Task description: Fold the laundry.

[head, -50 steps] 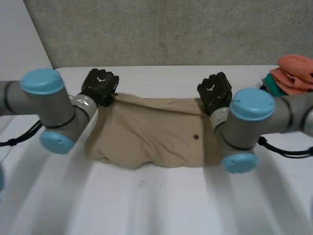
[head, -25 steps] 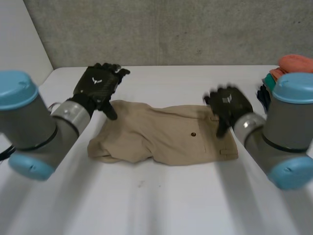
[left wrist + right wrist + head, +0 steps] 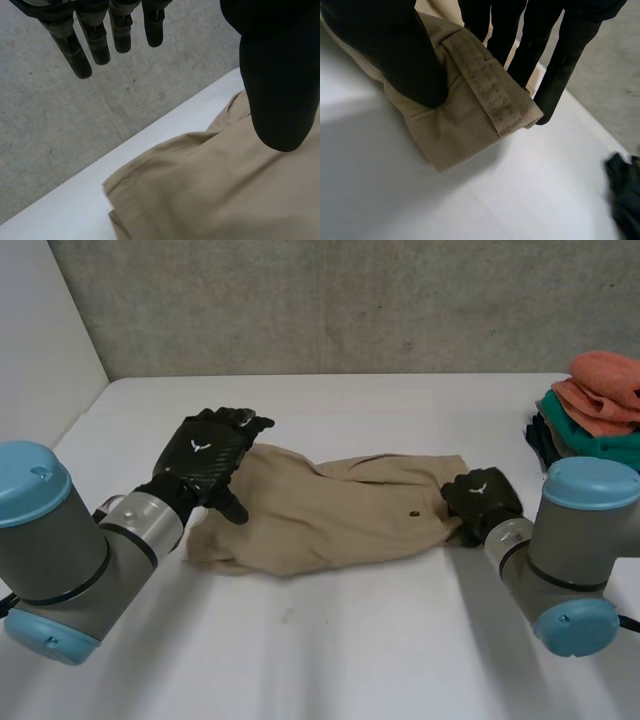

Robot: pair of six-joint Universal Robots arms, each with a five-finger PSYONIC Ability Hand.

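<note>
Head view told you the change: a second ago both hands sat at the far corners of the khaki garment. At this moment the left hand had lifted off and hovered over the cloth's left end, while the right hand had dropped onto its right end.

Left wrist view showed that hand's fingers straight and apart from the thumb, holding nothing. Right wrist view showed the thumb pressing the stitched band against the fingers behind it, so that hand was clamped on the garment's end.

The cloth lay on the bench at mid-frame, its right end narrower and more bunched than before. That read as one fold laid and a fresh grasp begun for the next.

For room, you had bare bench across the lower half of the frame. The wall closed the top of the frame beyond the far bench edge. The stack of folded clothes sat at the upper right, apart from the right hand but on its side, so an outward swing there called for care.
</note>
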